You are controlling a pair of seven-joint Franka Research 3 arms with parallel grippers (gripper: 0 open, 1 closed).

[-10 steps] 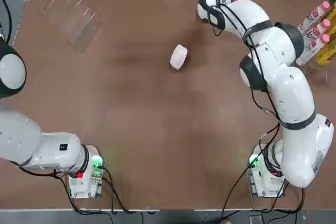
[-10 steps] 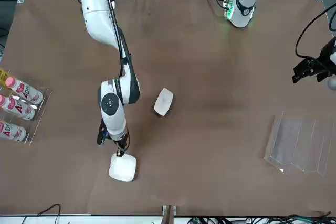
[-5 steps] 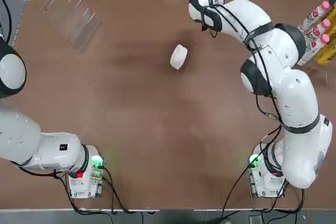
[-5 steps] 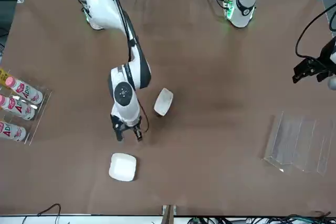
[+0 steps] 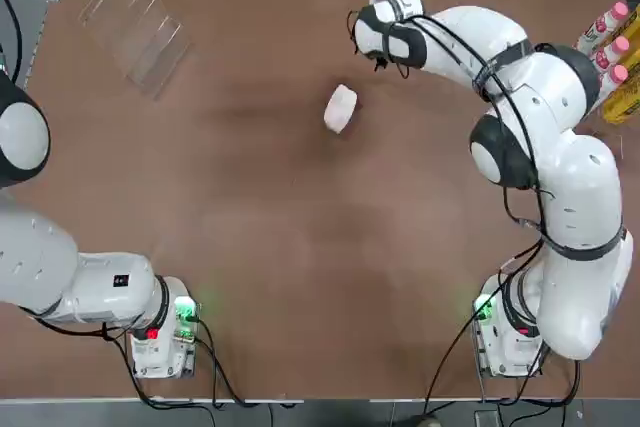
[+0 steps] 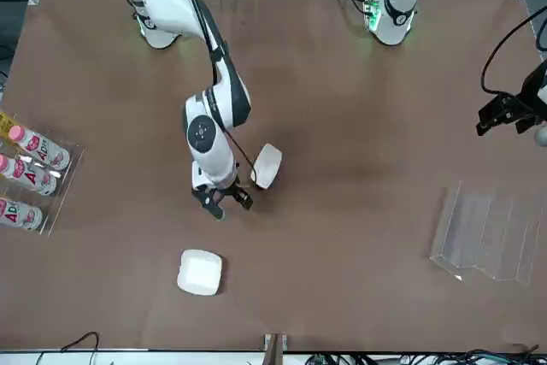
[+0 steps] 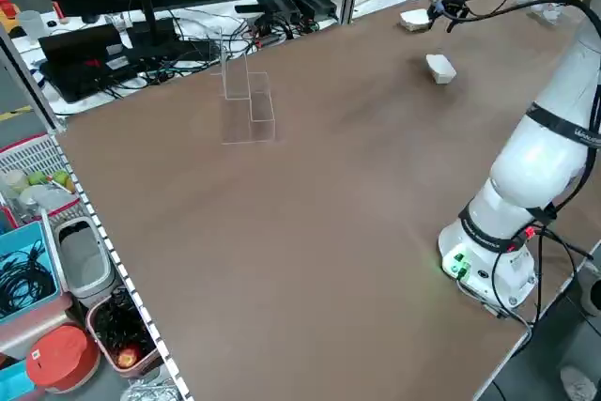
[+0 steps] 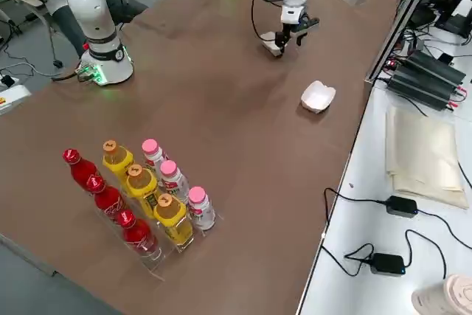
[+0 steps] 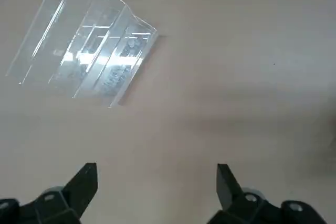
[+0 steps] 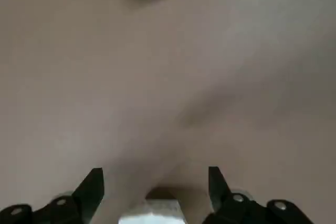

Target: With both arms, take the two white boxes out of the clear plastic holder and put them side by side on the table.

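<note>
The right gripper (image 6: 221,203), spread and empty, is swinging away from the far box (image 6: 200,272), which it has just let go of, and is now hovering just beside the tilted box (image 6: 267,166) at the frame's centre. In the front view, the far box is lying flat at lower left on the desk (image 6: 359,108), well apart from the tilted 1. The holder (image 6: 487,238) is sitting empty at lower right. The left gripper (image 9: 156,187) is hanging spread and idle above it. Both boxes are out, but probably still need bringing side by side.
</note>
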